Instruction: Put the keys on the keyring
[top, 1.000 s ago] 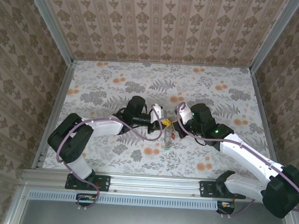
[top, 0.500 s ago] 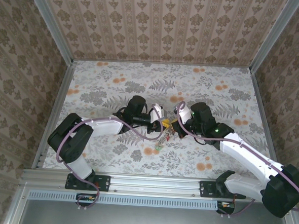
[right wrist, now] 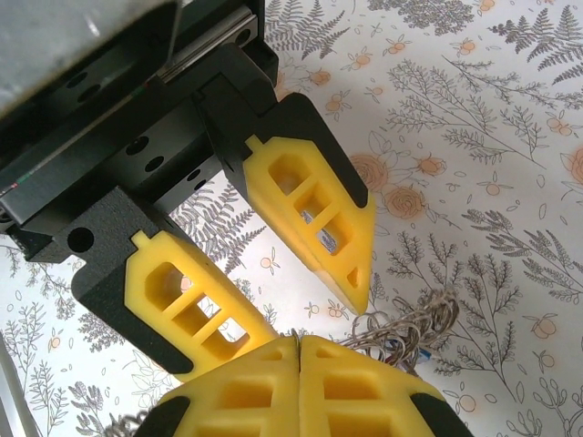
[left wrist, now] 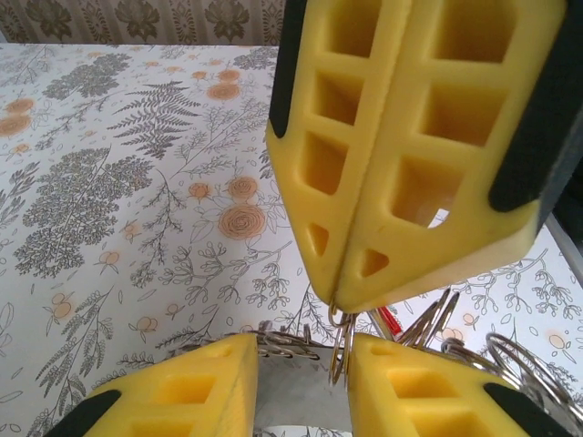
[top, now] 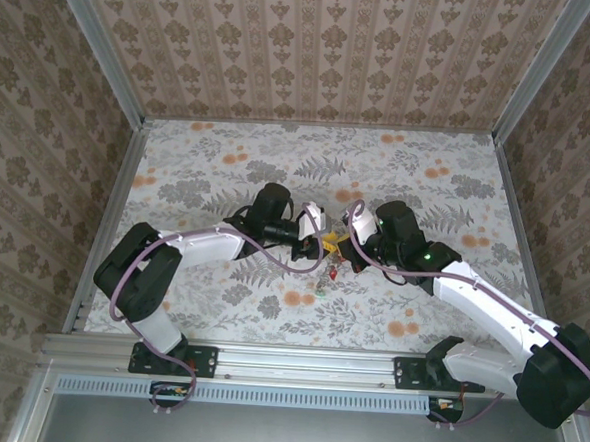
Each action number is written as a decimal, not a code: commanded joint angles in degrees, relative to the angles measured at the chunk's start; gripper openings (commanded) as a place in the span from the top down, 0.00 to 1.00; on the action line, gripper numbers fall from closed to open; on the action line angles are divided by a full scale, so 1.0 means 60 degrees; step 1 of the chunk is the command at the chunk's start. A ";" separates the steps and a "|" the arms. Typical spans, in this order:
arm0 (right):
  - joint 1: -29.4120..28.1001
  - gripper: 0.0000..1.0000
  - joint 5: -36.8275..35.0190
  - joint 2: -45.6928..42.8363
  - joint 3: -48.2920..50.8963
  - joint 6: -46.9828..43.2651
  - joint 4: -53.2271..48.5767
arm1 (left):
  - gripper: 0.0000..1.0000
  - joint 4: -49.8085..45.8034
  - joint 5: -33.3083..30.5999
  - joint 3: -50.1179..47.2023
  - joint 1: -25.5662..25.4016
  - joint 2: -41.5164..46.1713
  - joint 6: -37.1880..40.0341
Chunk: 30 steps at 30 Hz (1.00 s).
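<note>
In the left wrist view, my right claw [left wrist: 344,305] is clenched on the keyring [left wrist: 339,357], my left claw [left wrist: 301,350] released beside it. Some keys [top: 329,274] dangle; threading looks unfinished.

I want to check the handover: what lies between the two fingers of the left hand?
In the left wrist view, thin wire rings hang in that gap, pinched at the tip of the shut right hand.
</note>
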State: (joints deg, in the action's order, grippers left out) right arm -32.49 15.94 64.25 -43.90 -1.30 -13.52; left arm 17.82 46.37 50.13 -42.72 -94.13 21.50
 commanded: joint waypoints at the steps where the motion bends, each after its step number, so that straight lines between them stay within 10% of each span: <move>1: 0.0010 1.00 0.0304 0.0029 -0.0375 -0.0091 0.0195 | 0.71 -0.0621 0.0307 0.0352 -0.0043 0.0163 0.0427; 30: 0.0024 1.00 -0.0484 -0.0164 -0.0127 0.0118 -0.0077 | 1.00 -0.0558 0.0304 0.0304 -0.0058 0.0237 0.0511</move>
State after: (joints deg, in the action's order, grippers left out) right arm -32.49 15.62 64.58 -44.10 -1.23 -13.54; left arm 12.38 47.88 51.90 -42.76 -94.13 24.47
